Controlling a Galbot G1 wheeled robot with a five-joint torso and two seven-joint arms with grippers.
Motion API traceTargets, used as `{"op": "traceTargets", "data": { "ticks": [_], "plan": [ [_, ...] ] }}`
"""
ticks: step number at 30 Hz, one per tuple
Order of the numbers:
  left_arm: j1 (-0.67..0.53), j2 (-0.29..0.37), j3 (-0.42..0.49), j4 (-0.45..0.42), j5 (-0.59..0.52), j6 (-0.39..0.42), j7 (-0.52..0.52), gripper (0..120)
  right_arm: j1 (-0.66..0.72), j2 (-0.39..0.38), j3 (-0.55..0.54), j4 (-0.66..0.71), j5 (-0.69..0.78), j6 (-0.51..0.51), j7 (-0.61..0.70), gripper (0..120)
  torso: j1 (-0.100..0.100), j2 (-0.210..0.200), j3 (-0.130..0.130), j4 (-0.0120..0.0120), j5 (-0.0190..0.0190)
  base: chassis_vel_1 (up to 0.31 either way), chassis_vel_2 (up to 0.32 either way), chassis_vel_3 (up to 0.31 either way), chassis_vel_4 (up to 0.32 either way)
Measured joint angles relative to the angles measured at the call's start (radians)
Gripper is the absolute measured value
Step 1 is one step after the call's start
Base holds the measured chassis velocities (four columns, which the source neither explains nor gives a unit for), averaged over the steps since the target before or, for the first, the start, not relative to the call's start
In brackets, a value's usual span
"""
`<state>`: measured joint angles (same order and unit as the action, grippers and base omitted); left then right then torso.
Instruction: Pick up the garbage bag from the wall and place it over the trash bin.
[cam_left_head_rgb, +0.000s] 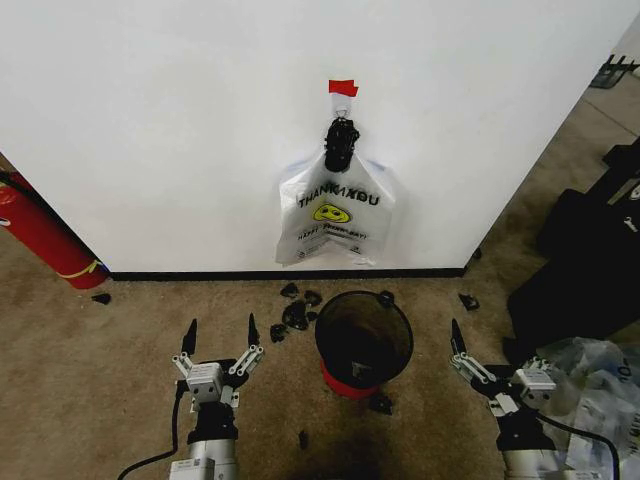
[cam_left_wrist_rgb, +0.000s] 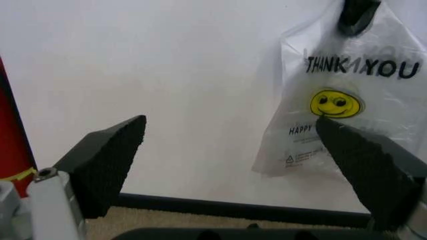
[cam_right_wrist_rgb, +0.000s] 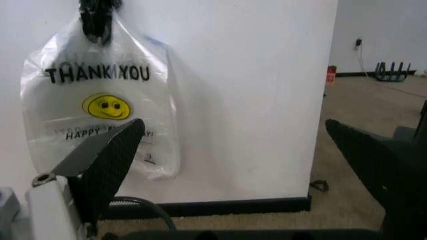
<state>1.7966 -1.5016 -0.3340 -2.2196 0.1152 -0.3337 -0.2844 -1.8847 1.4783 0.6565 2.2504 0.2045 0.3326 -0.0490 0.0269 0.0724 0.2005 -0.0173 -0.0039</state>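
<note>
The garbage bag (cam_left_head_rgb: 335, 215), white with "THANK YOU" lettering and a yellow smiley, hangs flat on the white wall (cam_left_head_rgb: 180, 130) from a black clip (cam_left_head_rgb: 340, 145) under a red tape tab (cam_left_head_rgb: 342, 87). The black trash bin (cam_left_head_rgb: 362, 295) with a red base stands on the carpet just below it. My left gripper (cam_left_head_rgb: 221, 332) is held up, left of the bin, open and empty. My right gripper (cam_left_head_rgb: 505, 350) sits right of the bin, also open and empty. The left wrist view has the bag (cam_left_wrist_rgb: 347, 100) beyond the left gripper (cam_left_wrist_rgb: 230, 120). The right wrist view has the bag (cam_right_wrist_rgb: 100, 100) behind the right gripper (cam_right_wrist_rgb: 233, 125).
A red fire extinguisher (cam_left_head_rgb: 40, 235) leans at the wall on the left. Small black scraps (cam_left_head_rgb: 295, 310) lie on the carpet between the wall and the bin. Clear plastic bags (cam_left_head_rgb: 600, 380) and black equipment (cam_left_head_rgb: 590, 260) crowd the right side, past the wall's corner (cam_left_head_rgb: 470, 265).
</note>
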Motion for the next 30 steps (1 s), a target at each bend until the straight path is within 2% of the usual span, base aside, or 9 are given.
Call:
{"op": "traceTargets", "data": {
  "ticks": [30],
  "plan": [
    [0.003,0.005,0.003,0.009,0.012,-0.002,0.000,100,-0.004,0.001,0.003,-0.012,-0.012,0.038,0.004,100,0.000,0.000,0.000,0.0000,0.0000,0.000,0.000,0.000,0.000]
  ]
}}
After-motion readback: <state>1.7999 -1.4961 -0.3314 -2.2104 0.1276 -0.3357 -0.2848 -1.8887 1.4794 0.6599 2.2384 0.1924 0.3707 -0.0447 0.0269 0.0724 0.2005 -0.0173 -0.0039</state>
